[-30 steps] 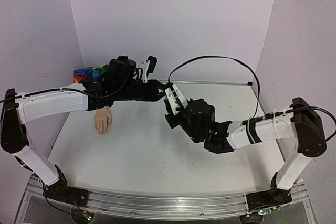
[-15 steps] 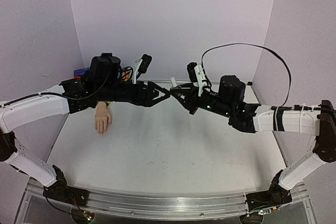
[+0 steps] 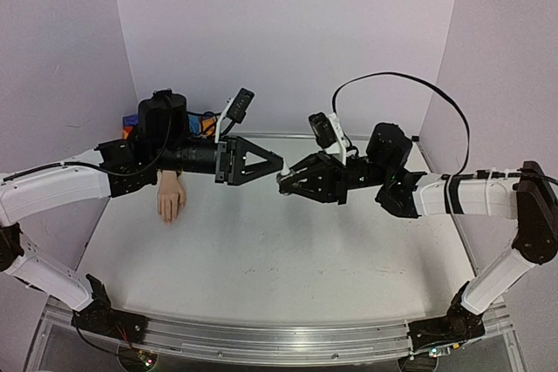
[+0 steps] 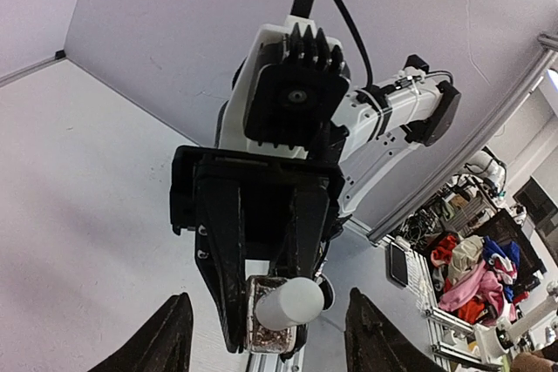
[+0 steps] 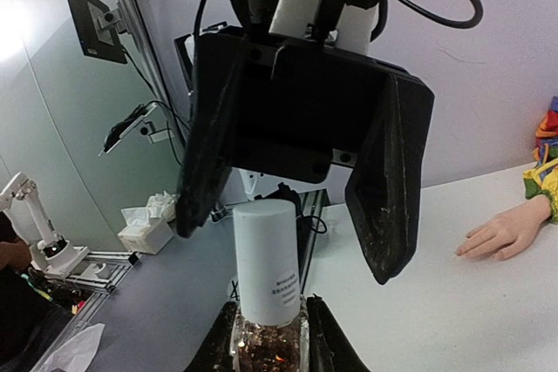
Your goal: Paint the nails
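A white desk (image 3: 261, 259) stands inside a three-sided booth of pale lilac panels: a back wall (image 3: 288, 32), a left wall (image 3: 52, 50) and a right wall (image 3: 514, 58). An aluminium rail (image 3: 261, 343) runs along the desk's near edge. The light is soft and even, leaving only faint shadows on the desk top. Beyond the booth, the left wrist view shows a slanting metal frame bar (image 4: 475, 132) and a heap of bright cloths (image 4: 466, 272) — red, pink, blue. The right wrist view shows a dark monitor (image 5: 91, 6) beside a metal post (image 5: 148, 50), and a tissue box (image 5: 144, 219) lower down — with a bright glare at the upper left.
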`<act>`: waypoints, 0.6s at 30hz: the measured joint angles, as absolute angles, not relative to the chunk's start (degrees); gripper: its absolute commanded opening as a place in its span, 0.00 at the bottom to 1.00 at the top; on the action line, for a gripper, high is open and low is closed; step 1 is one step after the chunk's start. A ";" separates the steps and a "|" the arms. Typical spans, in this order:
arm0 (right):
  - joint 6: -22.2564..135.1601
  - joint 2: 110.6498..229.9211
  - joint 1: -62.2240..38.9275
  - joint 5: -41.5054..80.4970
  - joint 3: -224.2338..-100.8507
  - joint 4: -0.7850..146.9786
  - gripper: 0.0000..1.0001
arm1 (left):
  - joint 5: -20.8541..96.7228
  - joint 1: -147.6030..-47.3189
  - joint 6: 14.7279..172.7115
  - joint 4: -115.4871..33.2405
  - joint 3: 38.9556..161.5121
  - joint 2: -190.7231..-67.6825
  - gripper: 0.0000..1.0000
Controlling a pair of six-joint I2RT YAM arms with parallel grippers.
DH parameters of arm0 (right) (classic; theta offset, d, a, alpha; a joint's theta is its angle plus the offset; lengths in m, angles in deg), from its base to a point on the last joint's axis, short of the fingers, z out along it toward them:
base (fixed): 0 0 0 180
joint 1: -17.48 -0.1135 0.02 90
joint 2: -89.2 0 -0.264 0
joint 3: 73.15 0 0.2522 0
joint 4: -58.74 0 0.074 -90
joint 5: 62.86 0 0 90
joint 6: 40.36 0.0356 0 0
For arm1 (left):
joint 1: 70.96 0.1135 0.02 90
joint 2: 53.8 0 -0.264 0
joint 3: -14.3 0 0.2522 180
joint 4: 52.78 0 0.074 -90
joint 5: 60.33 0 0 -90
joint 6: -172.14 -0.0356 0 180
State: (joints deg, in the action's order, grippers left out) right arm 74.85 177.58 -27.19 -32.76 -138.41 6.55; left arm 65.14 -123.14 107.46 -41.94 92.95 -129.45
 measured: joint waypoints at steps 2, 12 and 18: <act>75.94 177.95 -27.19 -33.66 -138.46 5.17 0.00 | 66.27 -123.14 107.61 -43.12 92.95 -130.00 0.49; 77.58 180.05 -27.19 -33.75 -138.70 3.55 0.00 | 68.98 -123.17 107.46 -44.23 93.67 -132.89 0.15; 79.44 180.05 -26.81 -31.10 -138.70 4.12 0.00 | 66.03 -122.93 104.49 -44.76 93.67 -133.10 0.00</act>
